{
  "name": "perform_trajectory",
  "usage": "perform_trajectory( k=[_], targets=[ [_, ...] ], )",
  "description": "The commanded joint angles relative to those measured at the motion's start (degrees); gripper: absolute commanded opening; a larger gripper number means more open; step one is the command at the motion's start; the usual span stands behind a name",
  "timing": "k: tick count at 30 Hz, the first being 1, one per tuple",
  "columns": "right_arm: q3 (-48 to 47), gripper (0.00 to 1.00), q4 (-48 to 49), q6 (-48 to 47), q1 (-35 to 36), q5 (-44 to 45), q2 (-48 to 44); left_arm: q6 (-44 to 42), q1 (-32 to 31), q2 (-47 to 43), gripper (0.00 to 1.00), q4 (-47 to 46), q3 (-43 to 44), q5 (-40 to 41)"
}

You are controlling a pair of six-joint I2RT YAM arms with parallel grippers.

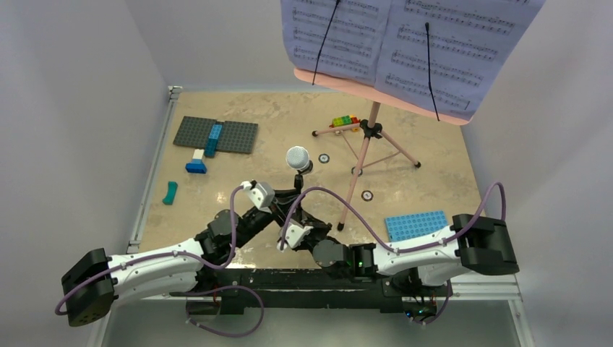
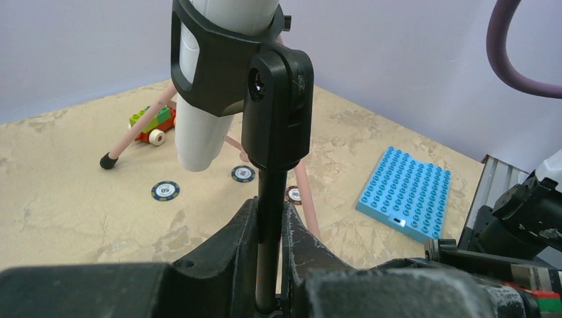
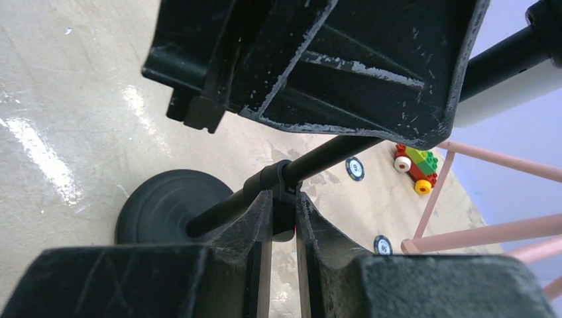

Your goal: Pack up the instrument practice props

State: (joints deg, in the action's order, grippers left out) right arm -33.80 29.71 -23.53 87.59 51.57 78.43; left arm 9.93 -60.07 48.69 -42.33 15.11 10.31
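L end effector (image 2: 271, 215) on mic stand (image 2: 276, 112)

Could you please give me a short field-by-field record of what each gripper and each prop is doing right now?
left gripper: shut on the mic stand, on the pole just below the clip
right gripper: shut on a collar of the same pole, lower down, near the round base
microphone: seated in the clip on top of the pole
music stand: upright on its tripod, untouched
sheet-music pages: spread on its desk
unrelated: blue studded plate, grey studded plate
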Motion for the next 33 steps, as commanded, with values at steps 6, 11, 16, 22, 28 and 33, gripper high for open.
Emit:
perform_trajectory(
  k=[6, 11, 16, 22, 28, 33],
  targets=[
    [2.1, 0.11, -12.5, 6.6, -1.1, -5.3, -9.1, 2.6, -1.1, 2.2, 0.00, 7.7, -2.4, -0.9],
    [1.0, 0.60, -19.3, 14.5, -1.1, -10.1, -15.2, 2.0, -1.2, 2.0, 0.00, 7.7, -2.2, -0.7],
    [-0.2, 0.67, -25.3, 22.8, -1.4, -12.6, -20.7, 1.8, -1.2, 1.5, 0.00, 7.9, -2.2, -0.6],
    [3.9, 0.73, -28.3, 46.3, -15.9, -32.4, -34.1, 1.6, -1.5, 0.4, 0.00, 7.9, -2.6, -0.6],
    [7.4, 0.75, -24.0, 61.3, -27.9, -51.1, -38.0, 0.4, -2.1, -0.3, 0.00, 5.8, -3.4, -0.6],
    [9.1, 0.75, -15.8, 72.4, -30.0, -60.9, -32.9, -0.1, -2.6, -0.3, 0.00, 5.0, -3.4, -0.1]
  ],
)
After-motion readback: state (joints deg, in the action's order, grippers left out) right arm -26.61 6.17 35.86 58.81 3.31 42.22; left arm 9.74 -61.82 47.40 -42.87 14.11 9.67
